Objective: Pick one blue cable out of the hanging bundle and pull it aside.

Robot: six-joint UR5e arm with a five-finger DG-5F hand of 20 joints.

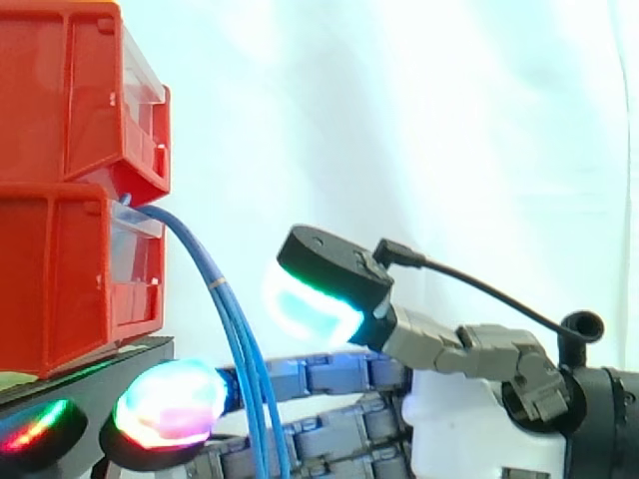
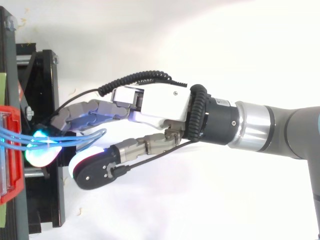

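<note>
White curtain [image 1: 449, 120] is hanging behind the whole setup. The arm [image 2: 280, 130] is entering from the right edge in the top view and lying roughly level.

Two red bins [image 1: 70, 100] are sitting stacked at the left, the lower one resting on the black stand [image 1: 120, 359]. A pale green strip [image 2: 2, 85] is showing at the left edge of the top view; any print on it is too small to tell.

The hand [image 2: 160, 105] is reaching left toward the stand. It is standing wide: fingers stretched nearly straight, thumb [image 1: 319, 279] spread well off them, nothing clamped.

The blue cables [image 1: 235, 329] are coming out at the front of the lower bin, arcing over and hanging down as a tight bundle. In the side view they are crossing in front of the straight fingers. In the top view they are lying in the gap between fingers and thumb. The thumb pad, glowing cyan and green, is hovering near the bundle, apart from it.

The fingertips [image 1: 170, 404] are glowing mixed colours past the cables, beside the stand.
</note>
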